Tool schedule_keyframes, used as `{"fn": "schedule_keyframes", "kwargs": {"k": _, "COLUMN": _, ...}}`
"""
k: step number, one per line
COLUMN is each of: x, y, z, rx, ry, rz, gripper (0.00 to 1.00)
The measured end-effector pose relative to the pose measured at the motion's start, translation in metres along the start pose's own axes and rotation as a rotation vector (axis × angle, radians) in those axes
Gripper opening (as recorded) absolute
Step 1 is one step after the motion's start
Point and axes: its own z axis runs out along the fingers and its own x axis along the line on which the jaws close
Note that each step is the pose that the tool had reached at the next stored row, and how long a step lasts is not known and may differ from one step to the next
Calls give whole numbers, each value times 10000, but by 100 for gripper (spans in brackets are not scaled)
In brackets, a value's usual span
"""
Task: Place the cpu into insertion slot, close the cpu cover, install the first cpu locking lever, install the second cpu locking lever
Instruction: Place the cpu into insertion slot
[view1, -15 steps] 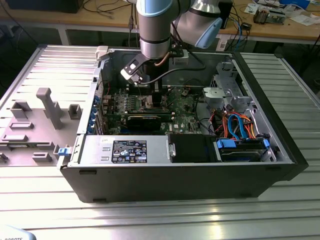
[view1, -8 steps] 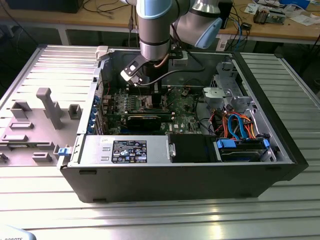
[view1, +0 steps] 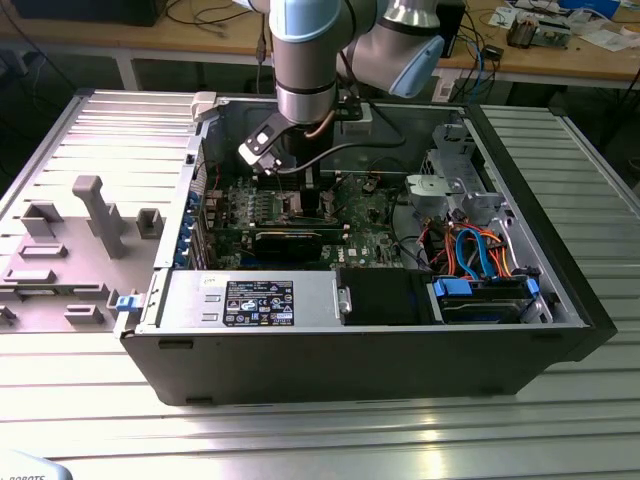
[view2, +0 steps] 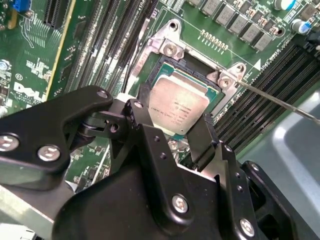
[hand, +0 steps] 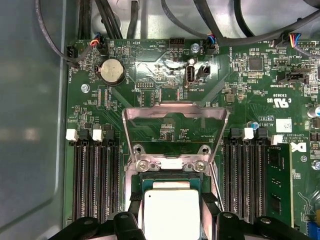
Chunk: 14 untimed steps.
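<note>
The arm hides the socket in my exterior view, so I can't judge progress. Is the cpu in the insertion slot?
Observer: Yes. In both wrist views the cpu sits inside the frame of the insertion slot. I cannot tell whether it is fully seated.
Operator: Is the cover down over it?
Observer: No. In the first wrist view the cpu cover stands swung open, away from the chip.
Operator: And the locking levers?
Observer: In the second wrist view one thin lever rod angles away from the slot's corner and is not hooked over the cover.
</note>
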Motion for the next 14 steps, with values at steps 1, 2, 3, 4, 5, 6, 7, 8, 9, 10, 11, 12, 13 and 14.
{"fn": "schedule_keyframes", "kwargs": {"k": 1, "x": 0, "y": -3, "z": 4, "rx": 0, "ry": 0, "rz": 4, "gripper": 54}}
{"fn": "schedule_keyframes", "kwargs": {"k": 2, "x": -1, "y": -3, "z": 12, "rx": -1, "ry": -1, "rz": 2, "gripper": 54}}
{"fn": "schedule_keyframes", "kwargs": {"k": 3, "x": -1, "y": -3, "z": 16, "rx": -1, "ry": -2, "rz": 8, "gripper": 54}}
{"fn": "schedule_keyframes", "kwargs": {"k": 4, "x": 0, "y": -3, "z": 19, "rx": -1, "ry": -2, "rz": 21, "gripper": 54}}
{"fn": "schedule_keyframes", "kwargs": {"k": 5, "x": -1, "y": -4, "z": 21, "rx": -1, "ry": -3, "rz": 36, "gripper": 54}}
{"fn": "schedule_keyframes", "kwargs": {"k": 6, "x": 0, "y": -3, "z": 24, "rx": -1, "ry": -5, "rz": 70, "gripper": 54}}
{"fn": "schedule_keyframes", "kwargs": {"k": 7, "x": -1, "y": -4, "z": 25, "rx": -1, "ry": -12, "rz": 135, "gripper": 54}}
{"fn": "schedule_keyframes", "kwargs": {"k": 8, "x": -1, "y": -4, "z": 26, "rx": -1, "ry": -14, "rz": 176, "gripper": 54}}
{"fn": "schedule_keyframes", "kwargs": {"k": 9, "x": -1, "y": -4, "z": 26, "rx": -2, "ry": -14, "rz": 187, "gripper": 54}}
{"fn": "schedule_keyframes", "kwargs": {"k": 10, "x": -1, "y": -4, "z": 26, "rx": -3, "ry": -14, "rz": 188, "gripper": 54}}
{"fn": "schedule_keyframes", "kwargs": {"k": 11, "x": -1, "y": -4, "z": 26, "rx": -4, "ry": -14, "rz": 189, "gripper": 54}}
{"fn": "schedule_keyframes", "kwargs": {"k": 12, "x": -1, "y": -4, "z": 27, "rx": -6, "ry": -13, "rz": 200, "gripper": 54}}
{"fn": "schedule_keyframes", "kwargs": {"k": 13, "x": -1, "y": -3, "z": 27, "rx": -6, "ry": -15, "rz": 210, "gripper": 54}}
{"fn": "schedule_keyframes", "kwargs": {"k": 14, "x": -1, "y": -3, "z": 27, "rx": -5, "ry": -15, "rz": 213, "gripper": 54}}
